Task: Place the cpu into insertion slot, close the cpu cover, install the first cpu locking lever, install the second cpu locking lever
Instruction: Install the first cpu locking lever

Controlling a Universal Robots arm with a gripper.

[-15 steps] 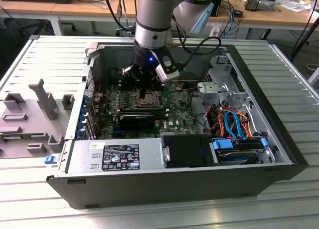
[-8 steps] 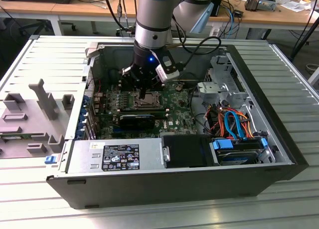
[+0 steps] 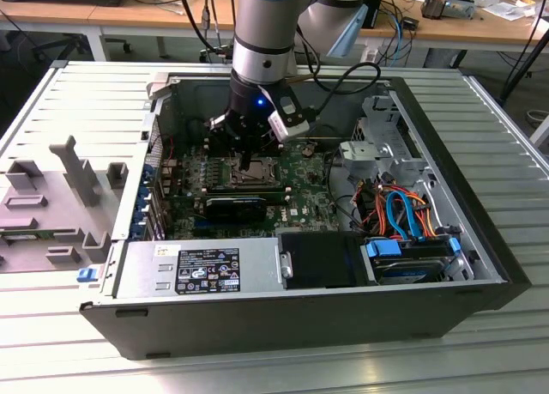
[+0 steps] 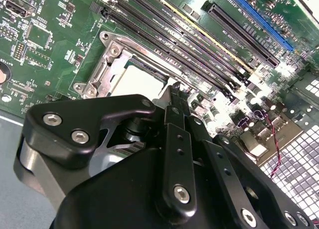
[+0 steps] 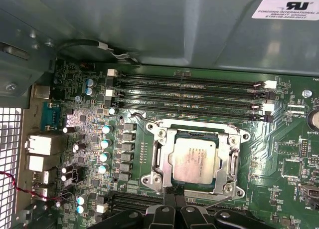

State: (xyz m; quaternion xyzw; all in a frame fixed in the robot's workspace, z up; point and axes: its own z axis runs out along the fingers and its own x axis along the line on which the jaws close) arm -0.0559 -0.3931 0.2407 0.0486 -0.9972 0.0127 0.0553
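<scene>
A ribbed grey metal tabletop [image 3: 51,351] carries one open black and silver computer case [image 3: 300,325]. There is free surface at the case's front and right, and wooden desks stand behind it. Just beside the case, at the exterior view's left, lies one grey moulded holder [image 3: 51,205]. Inside the case one green motherboard [image 5: 279,154] lies flat, and the case walls rise around it. The black gripper [image 3: 246,164] hangs from above, just over the socket; its jaws are pressed together and grasp nothing. Four long black memory slots [image 5: 189,93] run beside the square silver-rimmed insertion slot [image 5: 195,135]. The thin silver metal cpu cover [image 5: 228,154] lies flat over this slot. The small square silver-grey cpu [image 5: 195,159] sits inside the slot and shows through the cover's cut-out.
</scene>
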